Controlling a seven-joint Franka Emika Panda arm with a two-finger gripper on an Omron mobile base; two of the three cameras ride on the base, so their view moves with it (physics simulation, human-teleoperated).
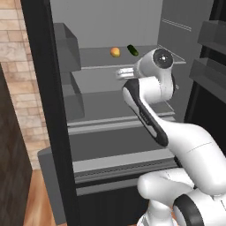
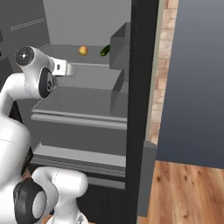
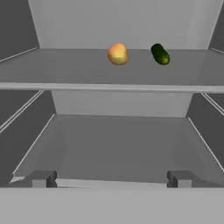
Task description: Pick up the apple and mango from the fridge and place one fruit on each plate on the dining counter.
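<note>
Reaching into fridge [image 1: 44, 110], claw [image 3: 111, 178] wide open, empty, about level with upper shelf's front edge. Orange-yellow fruit [image 3: 117, 54] sits on upper shelf [image 3: 65, 70], beside dark green one [image 3: 160, 54]. Raise first, then approach square-on, jaws straddling fruit.

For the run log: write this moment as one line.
fridge: open | upper shelf: orange-yellow fruit beside dark green fruit | gripper: open, empty, facing the shelves | fruit: none picked yet

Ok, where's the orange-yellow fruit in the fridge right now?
The orange-yellow fruit sits toward the back of the upper shelf in the fridge, just left of a dark green item, seen from the hand view.
</note>
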